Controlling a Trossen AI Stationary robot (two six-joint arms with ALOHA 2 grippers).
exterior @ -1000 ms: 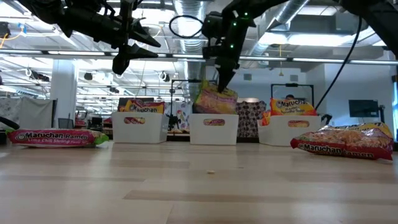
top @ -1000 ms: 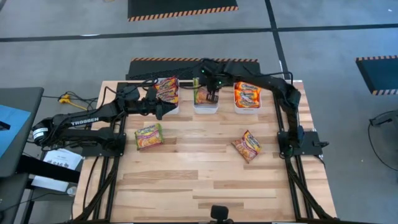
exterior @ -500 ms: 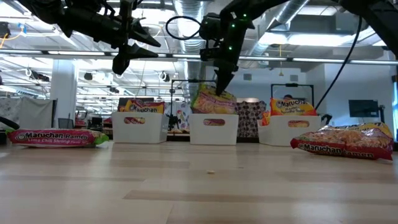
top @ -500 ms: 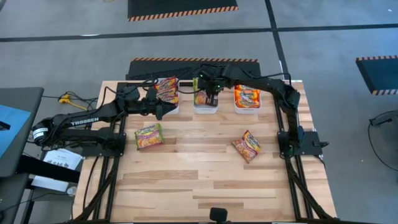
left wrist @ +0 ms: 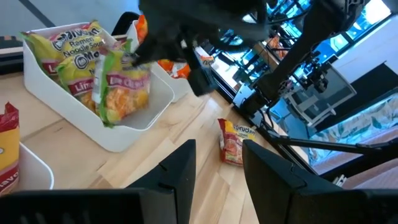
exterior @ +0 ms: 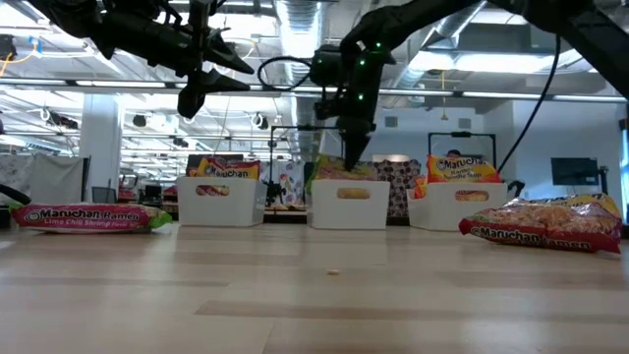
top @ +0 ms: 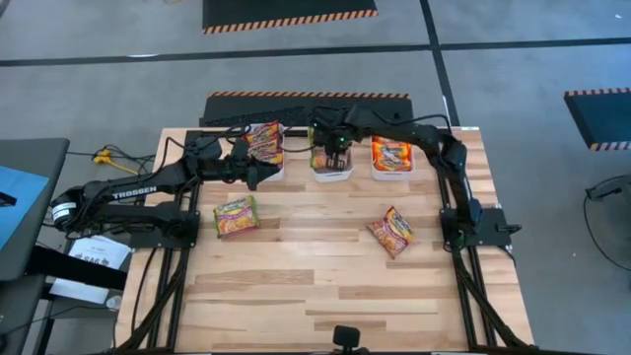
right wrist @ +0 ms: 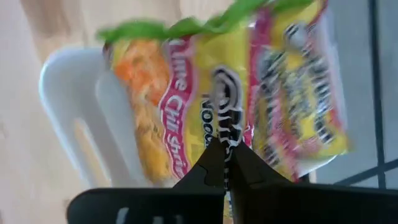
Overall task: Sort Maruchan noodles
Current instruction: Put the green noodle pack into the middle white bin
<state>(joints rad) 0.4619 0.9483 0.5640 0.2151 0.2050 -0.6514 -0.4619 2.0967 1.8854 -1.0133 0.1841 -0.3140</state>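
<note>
My right gripper (top: 333,156) is shut on a green-edged Maruchan packet (right wrist: 205,93) and stands over the middle white bin (top: 331,176). The packet reaches down into that bin (left wrist: 118,134), next to other packets. My left gripper (top: 258,175) hovers open and empty in front of the left bin (top: 266,148), high above the table (exterior: 192,98). The left and right bins (top: 391,158) each hold packets standing on edge. Two loose packets lie flat on the table, a green-edged one (top: 237,215) and a red-edged one (top: 392,231). My right gripper pinches the packet's upper end (right wrist: 219,140) between its two fingertips. The fingers come from above, slanting down. The packet hangs below them, its lower part inside the middle bin (exterior: 349,205), only its top (exterior: 332,169) showing above the rim.
The three bins stand in a row along the table's far edge. The wooden table top (top: 325,286) lies bare across its near half. Black frame rails run along both side edges. A dark mat lies on the floor beyond the table.
My right gripper has gone down with the packet, which has sunk from above the middle bin's rim to mostly inside it. The middle bin has slid a little toward the table's right edge.
</note>
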